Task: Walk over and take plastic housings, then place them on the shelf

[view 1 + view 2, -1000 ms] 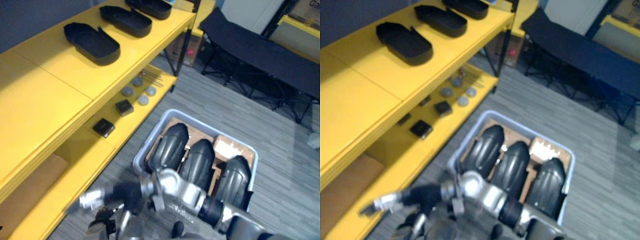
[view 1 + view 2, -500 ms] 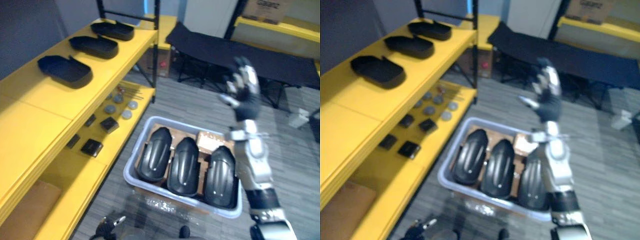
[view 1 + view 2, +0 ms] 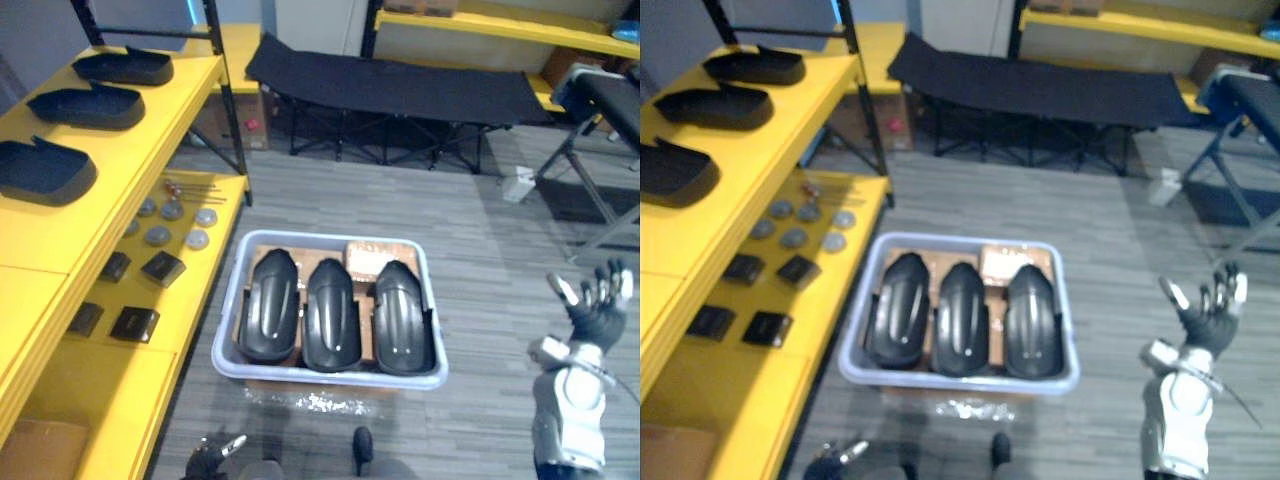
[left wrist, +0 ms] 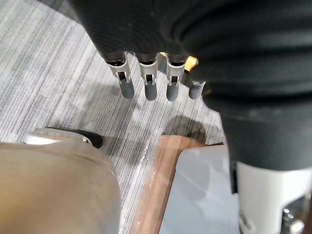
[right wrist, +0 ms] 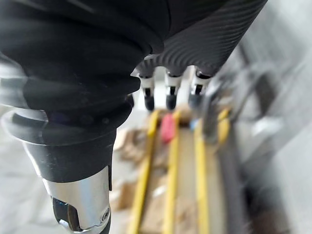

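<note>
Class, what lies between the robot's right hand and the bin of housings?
Only bare grey floor, as the left eye view shows; the right hand, fingers open, is apart from the bin.

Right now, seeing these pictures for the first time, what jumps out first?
Three dark plastic housings lie side by side in a pale bin on the floor, mid-scene. To the left, a yellow shelf carries three black shells on its top level. At lower right, the right hand is raised, fingers spread, holding nothing.
</note>
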Controlling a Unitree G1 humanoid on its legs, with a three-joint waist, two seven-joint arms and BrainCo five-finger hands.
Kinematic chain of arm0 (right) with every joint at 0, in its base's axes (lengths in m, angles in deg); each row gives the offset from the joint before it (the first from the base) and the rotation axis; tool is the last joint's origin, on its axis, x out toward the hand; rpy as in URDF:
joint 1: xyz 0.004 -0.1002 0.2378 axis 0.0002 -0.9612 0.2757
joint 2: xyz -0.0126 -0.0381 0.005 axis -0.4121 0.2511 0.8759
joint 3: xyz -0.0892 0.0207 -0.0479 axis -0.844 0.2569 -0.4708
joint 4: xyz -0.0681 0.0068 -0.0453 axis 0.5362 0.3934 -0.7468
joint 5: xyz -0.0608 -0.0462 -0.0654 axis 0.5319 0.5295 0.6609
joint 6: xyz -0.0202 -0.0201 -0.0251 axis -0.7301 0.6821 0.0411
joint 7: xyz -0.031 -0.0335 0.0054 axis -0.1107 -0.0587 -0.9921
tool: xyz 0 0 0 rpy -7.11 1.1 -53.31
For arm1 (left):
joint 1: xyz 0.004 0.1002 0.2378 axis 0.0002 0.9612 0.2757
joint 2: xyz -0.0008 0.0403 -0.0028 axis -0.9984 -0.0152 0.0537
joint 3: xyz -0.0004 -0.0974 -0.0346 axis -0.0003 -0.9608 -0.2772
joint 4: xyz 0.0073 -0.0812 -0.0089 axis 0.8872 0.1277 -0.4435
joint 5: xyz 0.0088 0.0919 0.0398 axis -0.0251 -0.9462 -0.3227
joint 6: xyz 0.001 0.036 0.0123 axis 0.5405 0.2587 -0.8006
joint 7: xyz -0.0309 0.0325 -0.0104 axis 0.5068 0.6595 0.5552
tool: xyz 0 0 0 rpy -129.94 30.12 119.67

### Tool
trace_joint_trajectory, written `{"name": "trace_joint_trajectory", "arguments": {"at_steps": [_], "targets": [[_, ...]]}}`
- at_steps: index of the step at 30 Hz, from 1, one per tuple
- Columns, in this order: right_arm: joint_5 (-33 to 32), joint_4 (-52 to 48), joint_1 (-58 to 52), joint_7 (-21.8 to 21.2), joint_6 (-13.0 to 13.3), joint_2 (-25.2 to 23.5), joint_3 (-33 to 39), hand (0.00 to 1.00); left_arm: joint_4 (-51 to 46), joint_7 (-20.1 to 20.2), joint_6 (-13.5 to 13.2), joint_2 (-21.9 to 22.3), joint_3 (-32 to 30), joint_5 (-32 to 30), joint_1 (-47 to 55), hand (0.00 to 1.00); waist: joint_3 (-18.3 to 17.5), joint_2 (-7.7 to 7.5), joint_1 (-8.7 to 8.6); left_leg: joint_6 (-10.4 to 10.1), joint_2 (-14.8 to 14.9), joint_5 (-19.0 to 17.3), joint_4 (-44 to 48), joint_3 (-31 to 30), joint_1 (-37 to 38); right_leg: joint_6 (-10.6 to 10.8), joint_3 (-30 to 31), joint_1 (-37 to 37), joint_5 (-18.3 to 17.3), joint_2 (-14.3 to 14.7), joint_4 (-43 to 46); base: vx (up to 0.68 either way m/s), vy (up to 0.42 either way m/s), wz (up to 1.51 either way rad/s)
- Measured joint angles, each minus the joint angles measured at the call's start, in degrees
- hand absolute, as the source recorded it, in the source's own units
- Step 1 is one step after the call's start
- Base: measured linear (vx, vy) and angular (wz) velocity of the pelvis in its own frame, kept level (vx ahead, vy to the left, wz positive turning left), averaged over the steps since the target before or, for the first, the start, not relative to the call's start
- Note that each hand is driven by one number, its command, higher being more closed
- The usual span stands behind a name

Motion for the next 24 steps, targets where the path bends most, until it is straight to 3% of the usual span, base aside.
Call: {"name": "trace_joint_trajectory", "arguments": {"at_steps": [4, 12, 18, 24], "targets": [[0.02, 6.72, -0.36, 0.37, 0.11, -3.66, -0.10, 0.00, -1.01, -0.28, -0.02, 0.77, 0.16, 0.03, 0.01, 0.00, -0.23, 0.31, 0.28, 0.19, -0.66, 0.15, -1.02, -0.25, -0.07, 0.61, -0.37, 0.22, 0.69, -0.36, -1.35, 0.05, 0.010, 0.05], [2.13, 23.60, 1.83, 10.04, 0.04, -4.15, 0.22, 0.00, -1.54, -1.32, 2.15, 2.15, 0.54, 0.18, -0.64, 0.00, -2.04, 2.42, 0.49, 0.85, -1.47, 0.88, -4.66, -1.31, 4.74, 0.61, -3.49, 4.21, 0.70, -1.02, -1.75, 0.08, 0.014, 0.10], [5.05, 30.95, 2.53, 18.03, -1.16, -4.11, 2.63, 0.00, -2.02, -1.45, 4.09, 1.72, 0.52, 0.13, -1.03, 0.00, -2.23, 2.23, 0.94, 1.78, -3.28, 2.15, -6.05, -1.39, 4.86, 0.76, -5.23, 4.13, 0.46, -2.76, -1.74, -0.03, 0.017, 0.03], [6.71, 34.19, 3.76, 19.09, -2.89, -4.04, 4.13, 0.00, -1.66, -0.01, 4.63, 1.82, 0.61, -0.01, 0.07, 0.00, -2.26, 1.84, 1.57, 1.70, -3.88, 3.73, -7.89, -2.82, 4.67, 0.50, -6.82, 3.77, -0.36, -3.31, -1.30, -0.06, -0.019, 0.14]]}}
